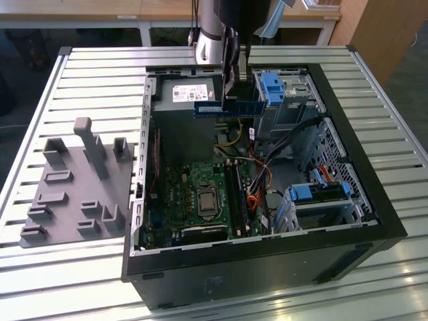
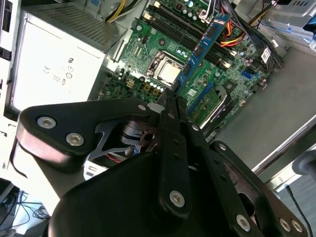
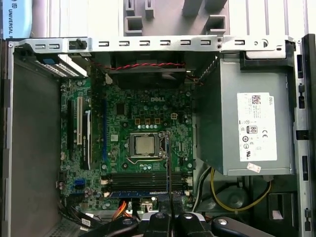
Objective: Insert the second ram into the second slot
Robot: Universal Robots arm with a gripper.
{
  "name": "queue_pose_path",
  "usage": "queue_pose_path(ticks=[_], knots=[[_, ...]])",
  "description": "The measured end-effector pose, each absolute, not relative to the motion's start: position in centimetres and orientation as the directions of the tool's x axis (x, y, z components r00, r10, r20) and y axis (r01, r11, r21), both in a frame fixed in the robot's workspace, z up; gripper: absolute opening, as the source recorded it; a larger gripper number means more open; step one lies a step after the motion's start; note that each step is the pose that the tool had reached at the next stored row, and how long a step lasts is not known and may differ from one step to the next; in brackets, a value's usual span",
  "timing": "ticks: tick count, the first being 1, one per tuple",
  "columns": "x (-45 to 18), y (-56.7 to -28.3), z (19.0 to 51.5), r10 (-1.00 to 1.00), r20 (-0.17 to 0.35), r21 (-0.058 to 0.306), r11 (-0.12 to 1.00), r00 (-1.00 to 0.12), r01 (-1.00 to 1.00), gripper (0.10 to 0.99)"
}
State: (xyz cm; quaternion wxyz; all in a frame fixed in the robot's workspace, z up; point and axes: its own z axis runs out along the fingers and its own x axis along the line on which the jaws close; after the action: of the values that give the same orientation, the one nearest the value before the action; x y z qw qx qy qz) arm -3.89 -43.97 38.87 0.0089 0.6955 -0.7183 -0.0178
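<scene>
Blue and thin, the long ram stick (image 1: 226,108) is clenched in the black metal fingers (image 2: 174,129), up in the air over the green motherboard (image 1: 179,195), and might miss its slot if it slips crooked.

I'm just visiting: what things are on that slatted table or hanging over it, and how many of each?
open computer case: 1
grey moulded tray: 1
blue memory stick, gripped above the case: 1
claw gripping that stick: 1
Total: 4
</scene>
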Motion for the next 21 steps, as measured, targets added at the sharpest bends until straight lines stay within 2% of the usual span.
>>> queue_pose_path(ticks=[21], knots=[[-3.89,-43.97,38.87,-0.998,-0.012,0.038,0.068,-0.068,-0.997,0.129]])
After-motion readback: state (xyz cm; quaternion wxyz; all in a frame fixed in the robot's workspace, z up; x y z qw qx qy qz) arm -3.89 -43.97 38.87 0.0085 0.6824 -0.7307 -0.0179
